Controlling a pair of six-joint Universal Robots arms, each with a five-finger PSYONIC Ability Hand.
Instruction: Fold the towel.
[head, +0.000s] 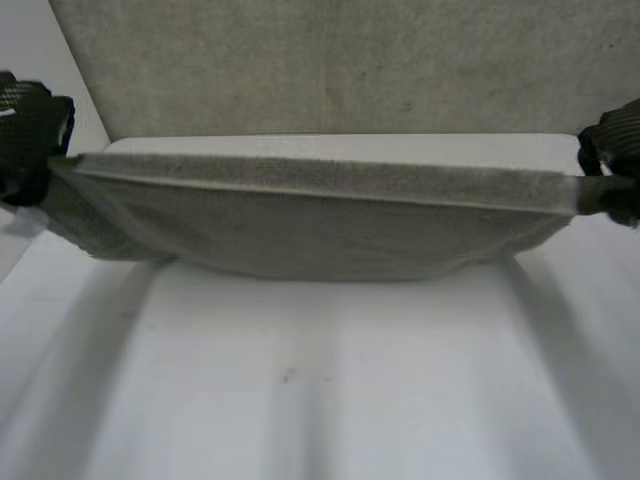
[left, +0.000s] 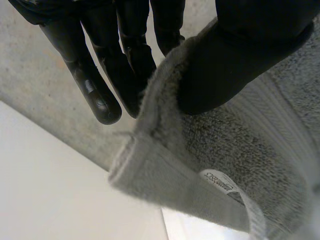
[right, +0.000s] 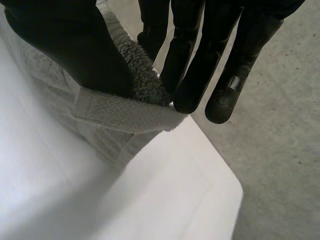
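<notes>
One grey towel (head: 320, 225), thick terry with a fuzzy looped pile, stretched wide above the worktop (head: 320, 390) between two hands. Long upper edge pulled nearly straight from left to right, with a flat woven band along it; lower part sagging in a shallow curve towards the middle. Impossible to tell whether the lowest part touches the surface.

Left hand (left: 235, 60), glossy black, pinching the towel's left corner: broad thumb pressed onto the pile, fingers (left: 97, 90) straight and close together behind the cloth. One small white label (left: 225, 186) looped out from the hem (left: 165, 182) just beside that corner, print too small to read.

Right hand (right: 75, 47), same black finish, pinching the right corner: thumb on the near face, fingers (right: 225, 95) long and straight behind the fuzzy edge. Flat ribbed hem band (right: 125, 116) jutting out just below the thumb.

Worktop smooth, matt white, with a rounded corner at the far right. Beyond its far edge, a grey speckled floor (head: 330, 60), rough like concrete.

Count: one towel, two hands, one label, one worktop.
</notes>
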